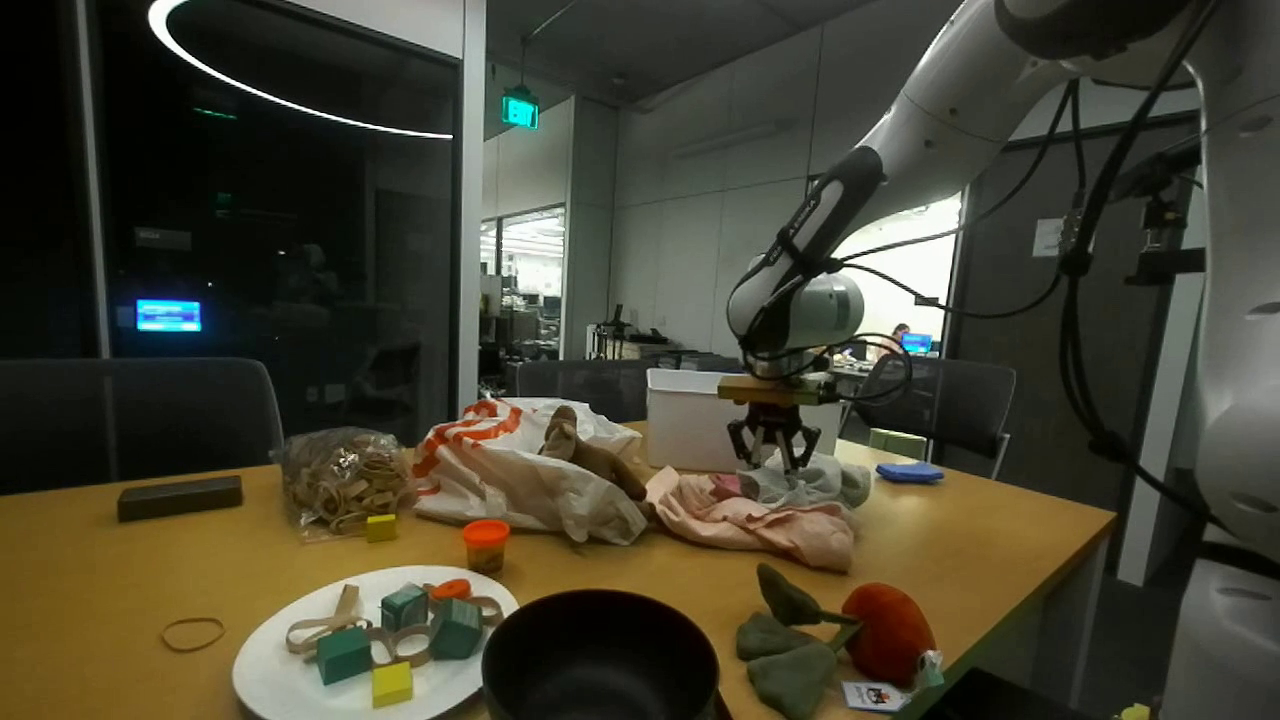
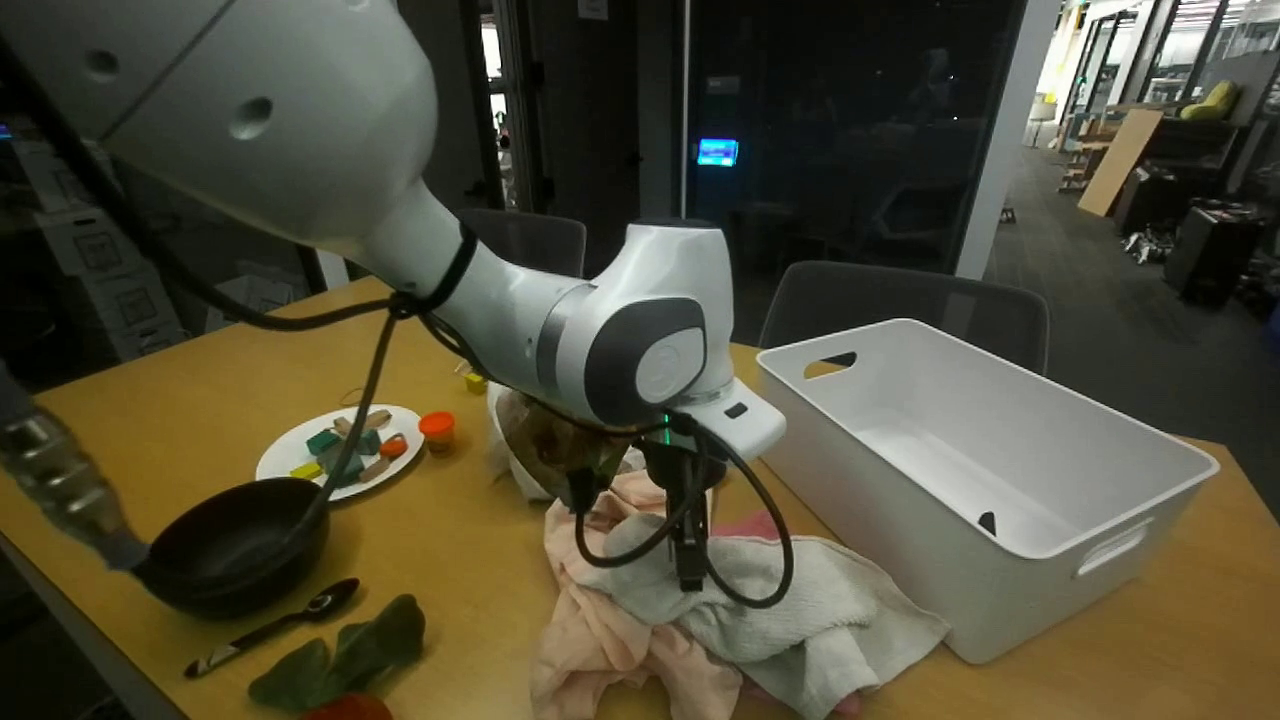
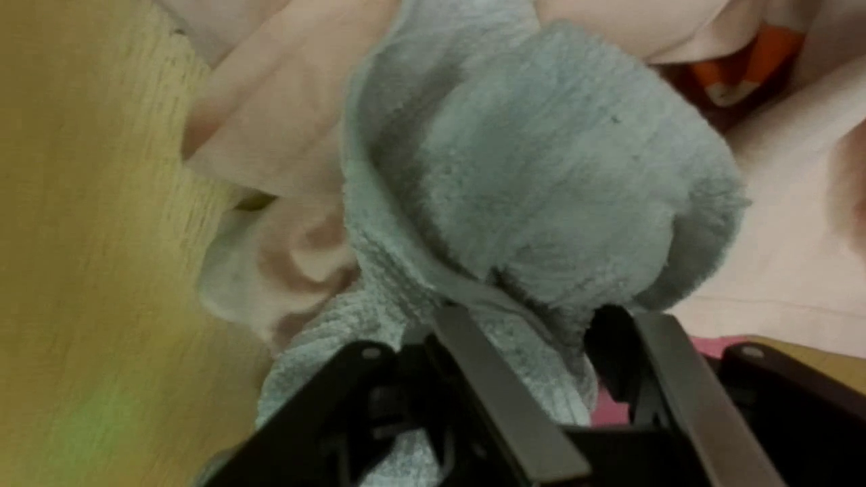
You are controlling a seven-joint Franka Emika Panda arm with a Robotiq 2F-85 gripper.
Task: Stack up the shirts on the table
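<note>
A grey fuzzy cloth (image 1: 825, 478) lies crumpled over a light pink shirt-like cloth (image 1: 775, 530) on the table. Both also show in another exterior view, the grey cloth (image 2: 800, 590) spread toward the bin and the pink cloth (image 2: 590, 640) beneath it. A brighter pink fabric (image 2: 755, 527) peeks out under the grey cloth. My gripper (image 1: 775, 468) points down at the grey cloth. In the wrist view, the gripper (image 3: 549, 318) has its fingers apart, with a fold of the grey cloth (image 3: 561, 155) below and between them. Whether the tips touch it is unclear.
A white bin (image 2: 880, 530) stands beside the cloths. A plastic bag (image 1: 520, 480) with a brown plush lies on their other side. A black bowl (image 1: 600, 650), a white plate (image 1: 265, 660) of blocks, an orange-lidded tub (image 1: 487, 550) and a red plush (image 1: 888, 635) stand nearby.
</note>
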